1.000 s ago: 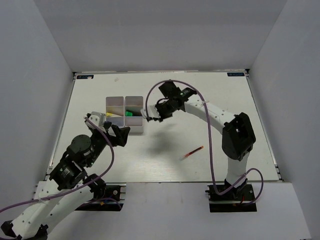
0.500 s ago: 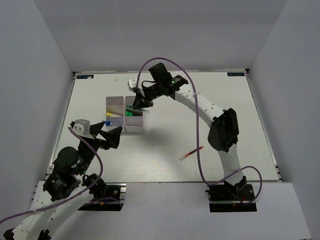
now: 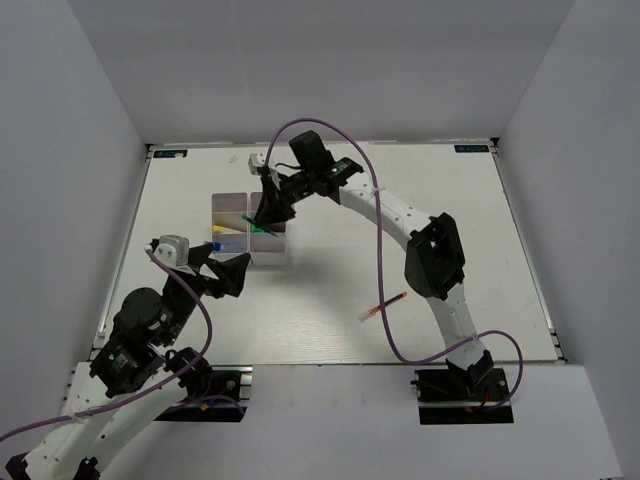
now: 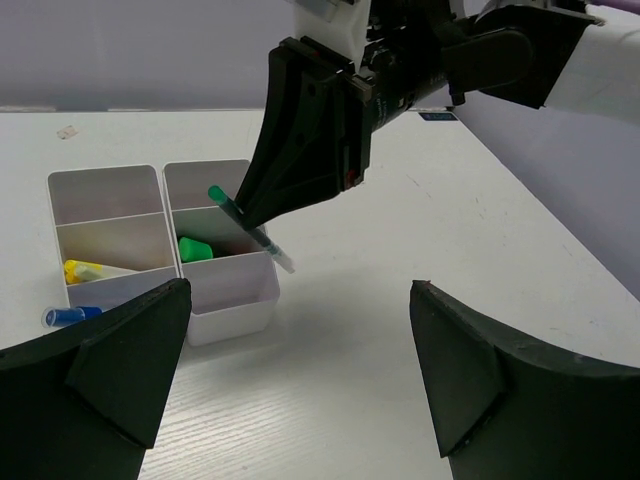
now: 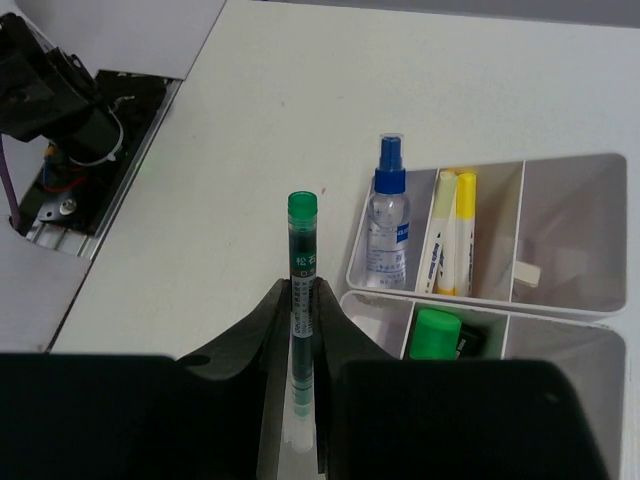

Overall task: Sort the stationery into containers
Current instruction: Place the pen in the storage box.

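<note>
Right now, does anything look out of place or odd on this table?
Only the thin red-ended pen: it lies alone on the white table, far from the white divided tray, not yet sorted. Nothing looks spilled or damaged.

We see a left arm and a right arm, both made of white links with black joint housings. A thin purple cable trails loosely along each. Both sit on black base plates. The left end effector has broad, black, wedge-shaped fingers. The right end effector is black too, with narrower tips.
</note>
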Motion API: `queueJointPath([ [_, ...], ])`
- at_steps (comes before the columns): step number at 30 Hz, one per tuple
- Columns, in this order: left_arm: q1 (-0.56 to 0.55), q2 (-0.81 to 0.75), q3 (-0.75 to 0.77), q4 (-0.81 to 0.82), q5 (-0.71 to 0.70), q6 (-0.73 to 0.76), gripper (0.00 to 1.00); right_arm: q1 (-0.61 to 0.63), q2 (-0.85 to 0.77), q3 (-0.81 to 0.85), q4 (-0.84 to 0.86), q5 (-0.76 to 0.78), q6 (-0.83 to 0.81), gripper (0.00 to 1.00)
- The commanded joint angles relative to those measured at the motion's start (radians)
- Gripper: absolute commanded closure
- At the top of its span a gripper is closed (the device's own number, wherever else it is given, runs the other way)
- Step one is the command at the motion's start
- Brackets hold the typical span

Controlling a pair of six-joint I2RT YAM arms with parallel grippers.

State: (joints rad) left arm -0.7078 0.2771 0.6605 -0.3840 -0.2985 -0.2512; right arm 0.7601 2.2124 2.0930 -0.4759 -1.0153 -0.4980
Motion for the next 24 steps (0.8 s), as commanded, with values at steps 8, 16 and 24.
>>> queueJointPath([
  [8, 0.007, 0.007, -0.009, 0.01, 0.027, 0.017, 0.0, 0.024, 0.079, 0.032, 0.184, -0.003, 0.098, 1.0],
  [16, 0.007, 0.016, -0.009, 0.01, 0.036, 0.017, 0.0, 0.021, 0.119, 0.045, 0.234, 0.053, 0.058, 0.99],
  [24, 0.016, 0.046, -0.009, 0.01, 0.065, 0.017, 0.0, 0.016, 0.122, 0.038, 0.217, 0.05, 0.023, 0.72],
])
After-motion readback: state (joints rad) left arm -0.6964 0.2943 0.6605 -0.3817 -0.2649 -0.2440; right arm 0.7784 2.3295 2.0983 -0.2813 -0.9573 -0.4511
